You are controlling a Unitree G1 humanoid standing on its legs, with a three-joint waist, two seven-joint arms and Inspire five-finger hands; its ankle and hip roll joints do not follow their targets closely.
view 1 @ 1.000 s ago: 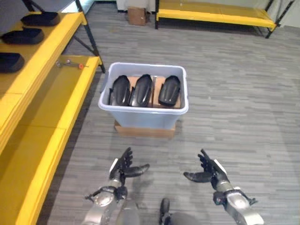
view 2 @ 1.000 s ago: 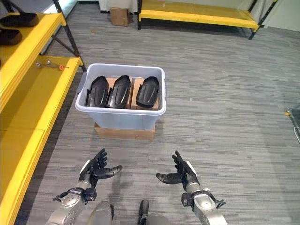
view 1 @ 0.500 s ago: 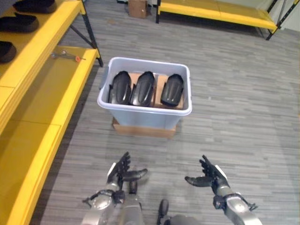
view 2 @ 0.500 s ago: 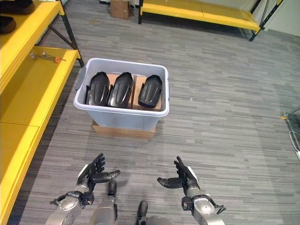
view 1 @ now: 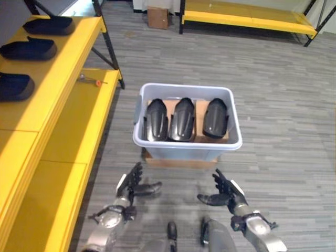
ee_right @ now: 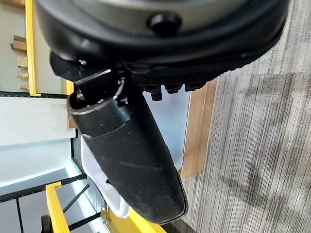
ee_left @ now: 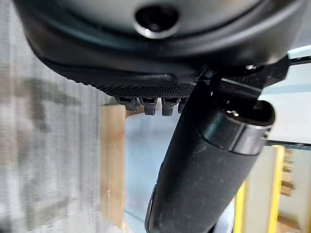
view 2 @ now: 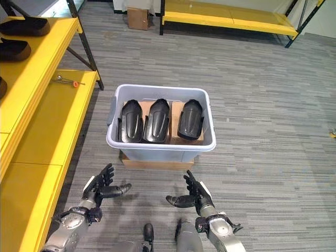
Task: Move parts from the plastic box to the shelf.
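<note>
A pale grey plastic box stands on a flat cardboard base on the floor. Three black curved parts lie side by side inside it. My left hand hovers open and empty in front of the box's left corner. Open and empty too, my right hand hangs in front of the box's right corner. Both hands are a short way from the box wall, not touching it. The yellow shelf runs along the left, and three black parts rest on its upper level.
A small tool with an orange tip lies on the lower yellow shelf level. A brown cardboard carton sits on the floor at the back. Another low yellow rack spans the far wall. Grey floor lies open to the right of the box.
The camera has moved closer, so the box now shows nearer to my hands and further right. Both hands remain open and empty.
</note>
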